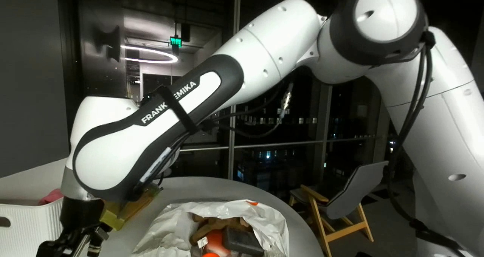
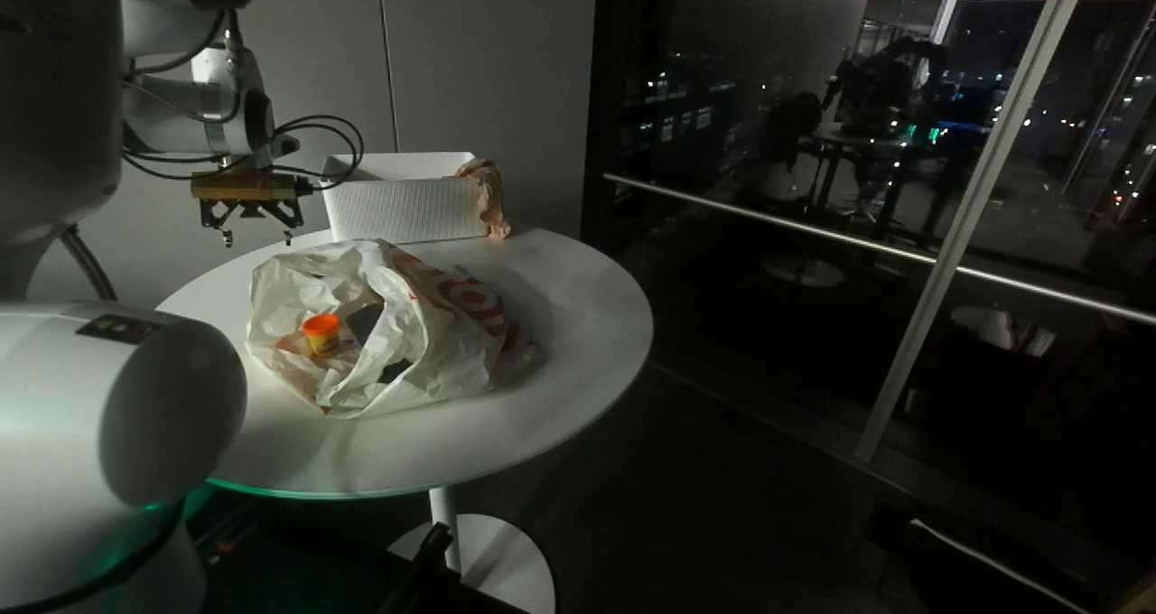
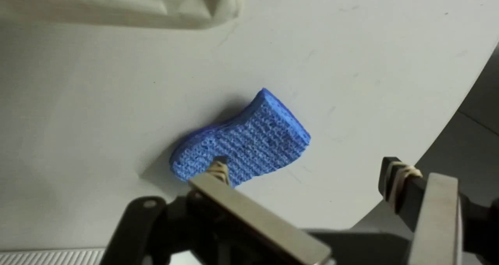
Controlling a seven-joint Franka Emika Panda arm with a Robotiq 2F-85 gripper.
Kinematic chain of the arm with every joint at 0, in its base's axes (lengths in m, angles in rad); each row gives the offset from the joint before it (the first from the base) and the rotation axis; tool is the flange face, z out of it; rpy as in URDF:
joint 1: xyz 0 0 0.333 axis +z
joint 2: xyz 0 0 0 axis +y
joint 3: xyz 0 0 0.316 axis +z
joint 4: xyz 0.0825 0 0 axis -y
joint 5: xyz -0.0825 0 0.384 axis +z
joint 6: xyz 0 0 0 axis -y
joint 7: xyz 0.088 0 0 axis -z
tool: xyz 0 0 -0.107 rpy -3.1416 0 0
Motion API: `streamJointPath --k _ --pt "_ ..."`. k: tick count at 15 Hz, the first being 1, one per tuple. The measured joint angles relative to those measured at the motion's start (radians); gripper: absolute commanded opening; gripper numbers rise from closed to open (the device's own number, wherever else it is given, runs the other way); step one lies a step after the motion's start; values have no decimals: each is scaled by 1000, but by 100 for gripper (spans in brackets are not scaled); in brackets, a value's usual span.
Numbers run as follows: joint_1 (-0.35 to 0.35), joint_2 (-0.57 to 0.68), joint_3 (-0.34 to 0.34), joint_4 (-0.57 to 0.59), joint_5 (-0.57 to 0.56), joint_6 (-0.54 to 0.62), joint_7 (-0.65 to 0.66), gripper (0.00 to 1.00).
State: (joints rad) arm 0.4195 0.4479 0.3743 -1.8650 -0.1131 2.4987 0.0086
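A blue sponge (image 3: 249,140), curved on its sides, lies on the white table in the wrist view. My gripper (image 3: 305,166) hangs above it with its jaws wide apart and nothing between them. The left finger overlaps the sponge's lower edge in that view; the right one stands off toward the table's rim. The left finger does not touch the sponge. In an exterior view the gripper (image 2: 257,237) points down over the table's far left side, and the sponge is hidden there behind the plastic bag (image 2: 452,334).
The open bag holds an orange-lidded yellow tub (image 2: 321,336), a dark box (image 1: 242,241) and something brown (image 1: 211,226). Behind it stands a white ribbed bin (image 2: 406,212) with a pinkish cloth (image 2: 489,199) over its side. The round table (image 2: 587,343) ends near the gripper. A chair (image 1: 351,196) stands beyond.
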Motion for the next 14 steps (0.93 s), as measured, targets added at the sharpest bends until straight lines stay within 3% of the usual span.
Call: streamJointPath --k 6,14 --pt "38 184 -58 196 30 -98 81 100" --pt "76 286 -91 322 99 -140 232 100"
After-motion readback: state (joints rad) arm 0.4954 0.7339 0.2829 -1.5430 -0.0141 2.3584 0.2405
